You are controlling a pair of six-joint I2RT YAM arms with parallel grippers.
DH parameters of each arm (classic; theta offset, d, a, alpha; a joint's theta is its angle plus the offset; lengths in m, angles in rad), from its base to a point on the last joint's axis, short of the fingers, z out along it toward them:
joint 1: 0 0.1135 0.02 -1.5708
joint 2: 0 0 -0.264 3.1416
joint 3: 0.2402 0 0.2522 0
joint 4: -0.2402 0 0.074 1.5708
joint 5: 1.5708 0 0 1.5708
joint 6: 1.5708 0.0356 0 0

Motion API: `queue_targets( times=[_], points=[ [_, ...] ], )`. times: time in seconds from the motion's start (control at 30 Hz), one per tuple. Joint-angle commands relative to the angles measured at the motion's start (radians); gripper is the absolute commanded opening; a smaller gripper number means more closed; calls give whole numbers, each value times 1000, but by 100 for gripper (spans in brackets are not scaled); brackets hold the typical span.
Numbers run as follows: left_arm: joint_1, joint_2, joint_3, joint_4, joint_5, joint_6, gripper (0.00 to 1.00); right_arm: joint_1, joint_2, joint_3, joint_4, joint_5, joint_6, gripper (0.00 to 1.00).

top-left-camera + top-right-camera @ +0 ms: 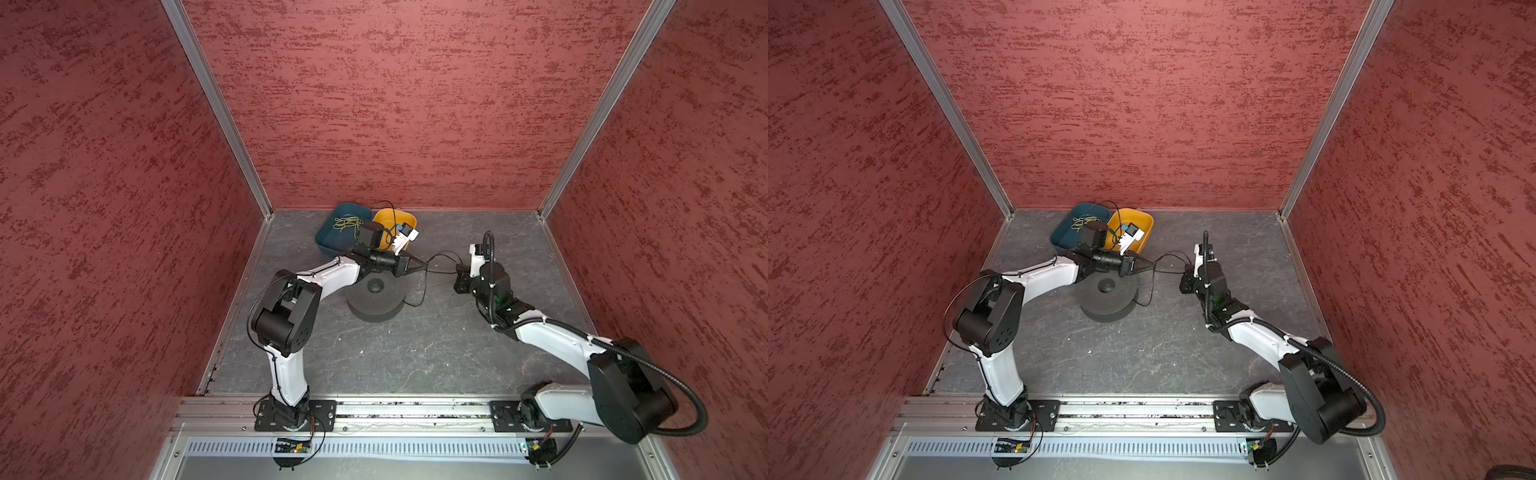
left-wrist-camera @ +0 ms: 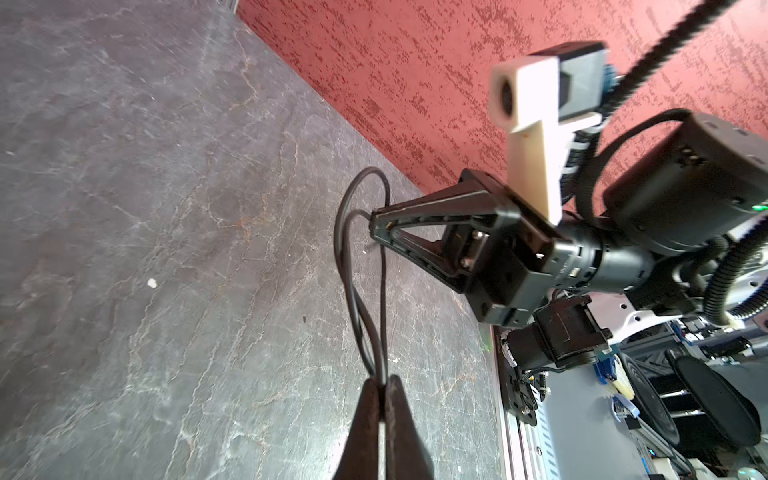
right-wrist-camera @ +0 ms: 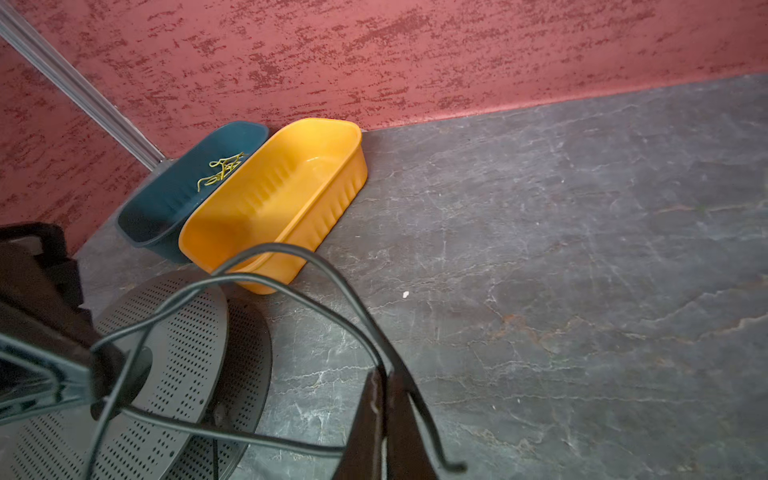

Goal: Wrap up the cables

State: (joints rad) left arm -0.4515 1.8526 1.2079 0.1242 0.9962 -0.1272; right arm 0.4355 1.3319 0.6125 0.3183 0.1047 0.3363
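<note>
Black cable [image 3: 286,248] hangs in slack, crossing loops above the counter [image 1: 436,353], strung between both grippers, with one strand trailing down beside the spool [image 1: 376,305]. The left gripper [image 2: 383,380] is pinched tight on two strands. The right gripper [image 3: 384,374] clamps the cable too, a short free end poking past its tips. To wrap it well, I'd hold one grip as an anchor and draw the slack out gently. The loops need uncrossing first, since thin cord tangles and slips easily.
</note>
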Motion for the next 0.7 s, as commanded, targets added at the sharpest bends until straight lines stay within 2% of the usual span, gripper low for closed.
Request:
queue_targets(
  times=[0.0, 0.23, 0.43, 0.67],
  points=[
    [21, -50, -45, 83, -30, -35, 0, -37, 23, 25, -92, 106, 48, 0],
    [22, -125, -150, 198, -130, -77, 0, -77, 39, 36, -133, 107, 132, 0],
    [7, -214, -197, 154, -187, -24, 0, -150, 66, 57, -177, 56, 224, 0],
    [7, -333, -292, 169, -350, -25, 0, -248, 85, 55, -154, -32, 340, 0]
  ],
)
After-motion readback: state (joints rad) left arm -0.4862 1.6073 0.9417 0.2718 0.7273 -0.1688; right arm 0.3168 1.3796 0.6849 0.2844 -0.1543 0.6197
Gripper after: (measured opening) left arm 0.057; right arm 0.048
